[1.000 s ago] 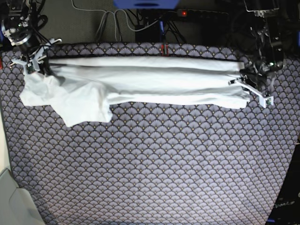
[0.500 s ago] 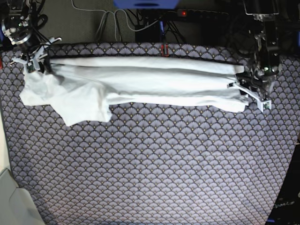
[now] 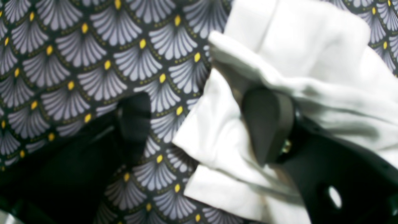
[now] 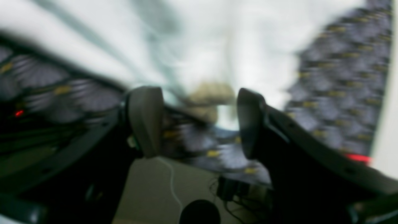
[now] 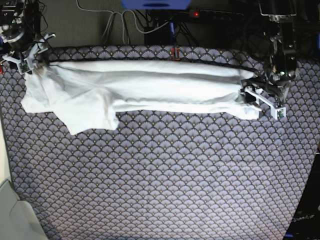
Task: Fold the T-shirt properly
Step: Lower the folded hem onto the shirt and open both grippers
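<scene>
**Shirt lying in a long band, both my grippers spread at its ends**

The T-shirt (image 5: 145, 87) lies across the far part of the patterned cloth (image 5: 165, 175) that covers the table, folded lengthwise into a long, narrow white band running side to side. In the base view its left end is wider and looser: a flap (image 5: 90, 117) droops toward the near side with soft wrinkles. The right end is narrower and stacked in layers.

My left gripper (image 5: 263, 100) sits at that narrow end. From the left wrist camera, my left gripper (image 3: 202, 124) has its jaws spread wide. One finger (image 3: 267, 124) rests in a fold of the T-shirt (image 3: 311, 56), cloth draped over and around it; the other finger (image 3: 133, 124) is over bare patterned cloth (image 3: 77, 77), clear of the fabric. Nothing is pinched between them. The shirt's corner (image 3: 214, 174) shows at least two layers, edges slightly offset.

My right gripper (image 5: 22, 55) is at the far corner by the shirt's wide end, at the cloth's edge. The right wrist picture is badly smeared, but my right gripper (image 4: 199, 121) has its fingers well apart with open space between. The white T-shirt (image 4: 202, 40) lies beyond the tips; I think nothing is gripped, though the blur hides fine contact.

Cables (image 5: 120, 22) trail behind the table.
</scene>
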Robot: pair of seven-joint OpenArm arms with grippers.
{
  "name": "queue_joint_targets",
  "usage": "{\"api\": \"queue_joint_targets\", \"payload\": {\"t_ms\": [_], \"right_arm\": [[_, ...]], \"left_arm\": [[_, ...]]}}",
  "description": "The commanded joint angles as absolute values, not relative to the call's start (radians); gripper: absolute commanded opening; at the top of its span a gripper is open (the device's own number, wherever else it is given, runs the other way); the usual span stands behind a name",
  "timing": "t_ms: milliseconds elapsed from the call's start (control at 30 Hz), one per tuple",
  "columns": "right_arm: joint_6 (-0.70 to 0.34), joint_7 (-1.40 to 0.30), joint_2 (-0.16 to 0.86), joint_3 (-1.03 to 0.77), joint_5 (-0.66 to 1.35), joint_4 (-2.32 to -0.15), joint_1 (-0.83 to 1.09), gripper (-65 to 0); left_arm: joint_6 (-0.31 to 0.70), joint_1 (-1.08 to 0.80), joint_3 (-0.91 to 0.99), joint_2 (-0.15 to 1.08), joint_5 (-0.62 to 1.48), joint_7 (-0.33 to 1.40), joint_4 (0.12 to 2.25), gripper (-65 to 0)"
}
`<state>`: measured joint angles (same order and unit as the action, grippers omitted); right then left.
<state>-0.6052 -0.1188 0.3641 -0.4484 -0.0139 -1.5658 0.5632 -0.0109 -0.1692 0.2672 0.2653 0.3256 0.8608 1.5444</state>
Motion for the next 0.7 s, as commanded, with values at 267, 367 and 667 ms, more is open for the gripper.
{"api": "queue_joint_targets", "payload": {"t_ms": [267,367,667], "right_arm": [[-0.599,-0.094,0.366,-0.547,-0.001,-1.690,0.507,-26.9],[-0.599,-0.096,0.344,-0.547,-0.001,-1.738,0.446,-26.9],[-0.602,-0.298,0.311,-0.358,-0.001,-1.756,0.239,-26.5]], "left_arm": [[0.005,-0.173,0.268,0.265,0.332,0.977,1.552,-15.9],[0.005,-0.170,0.269,0.265,0.332,1.010,1.552,-15.9],[0.002,-0.171,0.269,0.265,0.332,1.017,1.543,-15.9]]}}
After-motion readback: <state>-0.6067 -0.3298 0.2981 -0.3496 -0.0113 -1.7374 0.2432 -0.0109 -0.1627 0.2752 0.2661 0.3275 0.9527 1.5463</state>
